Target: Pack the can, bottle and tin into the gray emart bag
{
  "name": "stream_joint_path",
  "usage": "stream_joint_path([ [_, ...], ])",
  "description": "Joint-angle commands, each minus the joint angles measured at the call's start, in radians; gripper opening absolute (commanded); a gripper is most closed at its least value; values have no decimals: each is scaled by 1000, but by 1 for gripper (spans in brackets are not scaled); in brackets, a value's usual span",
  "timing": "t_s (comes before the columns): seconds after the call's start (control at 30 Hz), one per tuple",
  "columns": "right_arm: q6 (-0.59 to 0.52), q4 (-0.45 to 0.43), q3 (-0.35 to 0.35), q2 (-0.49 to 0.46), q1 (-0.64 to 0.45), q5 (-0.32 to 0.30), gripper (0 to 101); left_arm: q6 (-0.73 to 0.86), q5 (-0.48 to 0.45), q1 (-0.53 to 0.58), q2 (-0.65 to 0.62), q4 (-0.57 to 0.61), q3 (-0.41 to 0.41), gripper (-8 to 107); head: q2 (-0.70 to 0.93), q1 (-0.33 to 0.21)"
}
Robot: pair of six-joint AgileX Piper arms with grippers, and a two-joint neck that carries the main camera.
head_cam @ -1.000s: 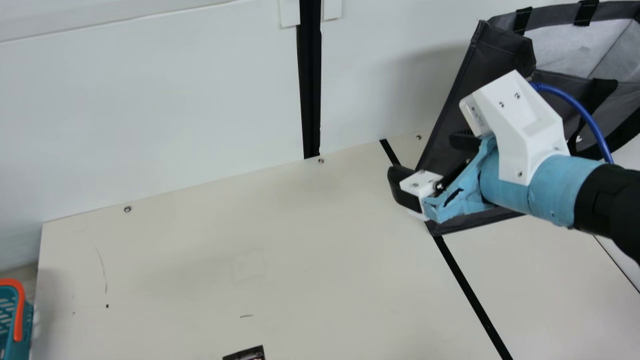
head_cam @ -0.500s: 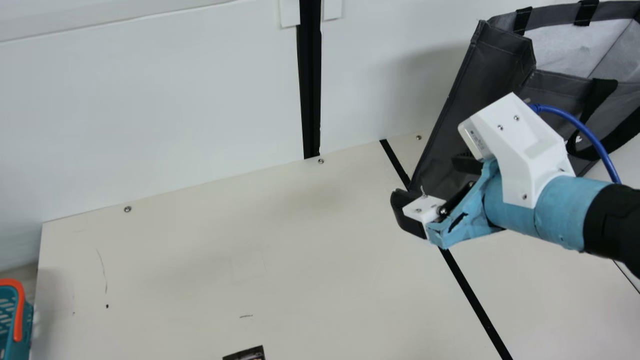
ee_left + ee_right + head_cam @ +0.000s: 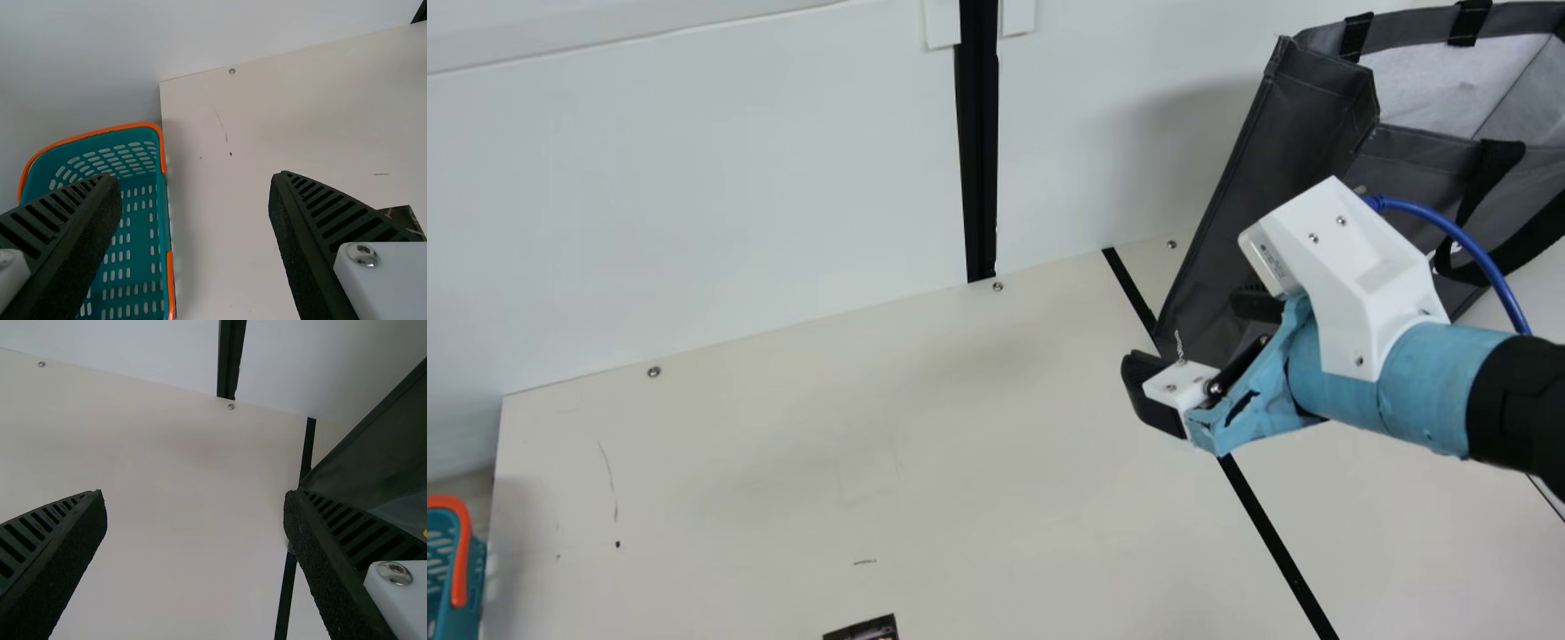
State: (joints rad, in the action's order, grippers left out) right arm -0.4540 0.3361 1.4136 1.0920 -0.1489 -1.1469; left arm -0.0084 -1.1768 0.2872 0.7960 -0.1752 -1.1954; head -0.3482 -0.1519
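The ribbed jaws of the right gripper [image 3: 1189, 331] stand wide apart at three o'clock in the main view, with nothing between them; in the left wrist view those of the left gripper [image 3: 195, 176] are parted too, and equally empty. Just beyond the right one, toward two o'clock, the gray bag [image 3: 1280, 178] leans upright with its mouth gaping, though whether gripper and bag touch I can't tell. My reading is that a pick is the step in hand (or the packing may be done, since I cannot tell what the bag holds); where the can, bottle and tin lie I can't say either. The next move, if a pick, calls for swinging the right arm away from the bag without dragging its wall, then lowering the open jaws around an item. The bag looks like soft, stitched nonwoven cloth, creased at its folded side, with a pale lining and black webbing straps [image 3: 1491, 169]. At seven o'clock a glossy, dark, printed corner [image 3: 863, 631] pokes in over the smooth, scuffed cream table [image 3: 783, 489], and at eight sits a teal plastic basket [image 3: 443, 587], slotted, with an orange handle.
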Motion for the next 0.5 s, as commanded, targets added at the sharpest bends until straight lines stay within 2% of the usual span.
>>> stream_joint_path([
  [0.0, 0, 0, 0, 0, 0, 0, 91, 0, 0, 0, 0, 0, 0, 90, -1, -23],
  [0.47, 0, 0, 0, 0, 0, 0, 91, 0, 0, 0, 0, 0, 0, 90, -1, -23],
])
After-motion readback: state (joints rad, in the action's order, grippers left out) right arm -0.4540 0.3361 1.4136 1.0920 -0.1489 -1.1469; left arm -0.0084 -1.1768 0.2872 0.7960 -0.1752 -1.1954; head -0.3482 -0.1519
